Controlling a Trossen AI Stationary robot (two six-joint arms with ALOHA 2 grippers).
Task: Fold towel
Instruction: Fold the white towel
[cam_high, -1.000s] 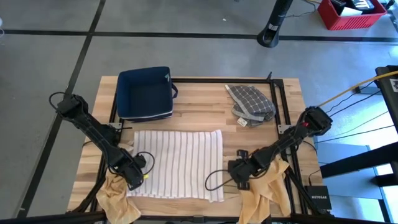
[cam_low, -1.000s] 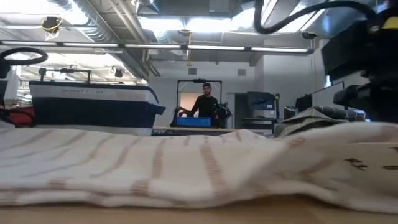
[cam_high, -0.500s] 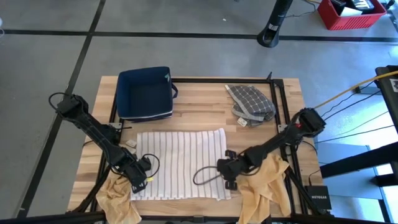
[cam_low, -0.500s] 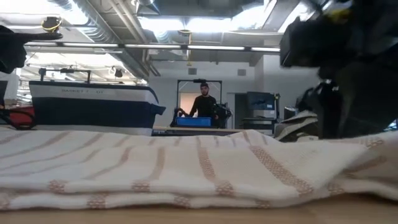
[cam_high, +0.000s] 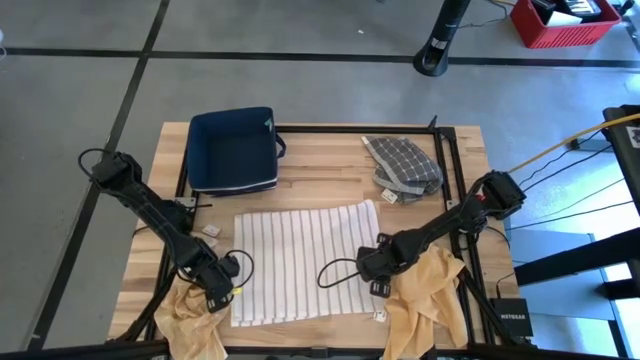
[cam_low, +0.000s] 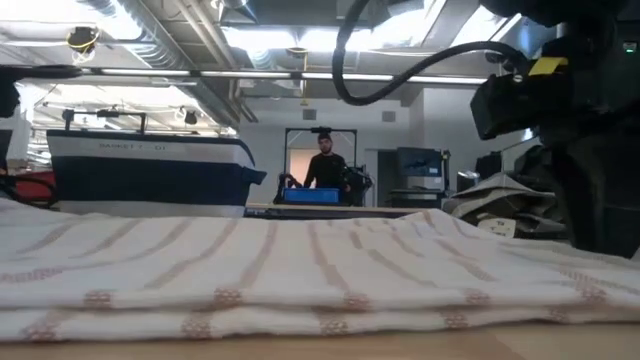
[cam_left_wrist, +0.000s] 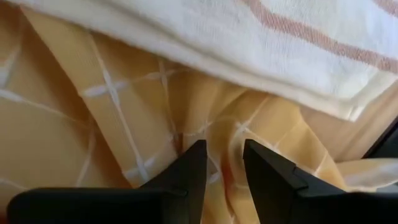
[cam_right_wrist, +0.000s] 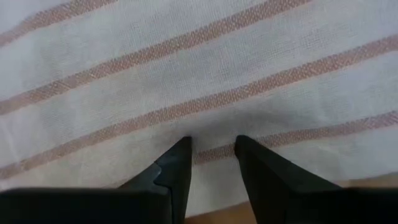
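Fingers (cam_right_wrist: 180, 165) of the right gripper (cam_high: 372, 267): a narrow gap between them, tips pressed down on the striped towel (cam_high: 305, 262) at its right edge; can't tell whether any cloth is nipped. Fingers (cam_left_wrist: 196, 165) of the left gripper (cam_high: 222, 283): likewise a small gap, standing over a yellow cloth (cam_left_wrist: 93, 124) just below the towel's folded edge, nothing visibly pinched.

Count: 2 arms, 1 striped towel, 2 yellow cloths, 1 grey checked cloth, 1 blue bin, 1 person.

Near to far on the bench (cam_high: 330, 160): 2 yellow cloths hang over the front edge, one at the left corner (cam_high: 190, 318), one at the right (cam_high: 428, 300). Behind them the towel lies flat in the front-middle, slightly skewed, w/ layered edges showing in the low view. Left gripper sits at its front-left corner, right gripper at its right side. Farther back: blue bin (cam_high: 233, 150) at back left, grey checked cloth (cam_high: 402, 167) crumpled at back right. Beyond the bench, a person (cam_low: 326, 165) stands in the room, far off.
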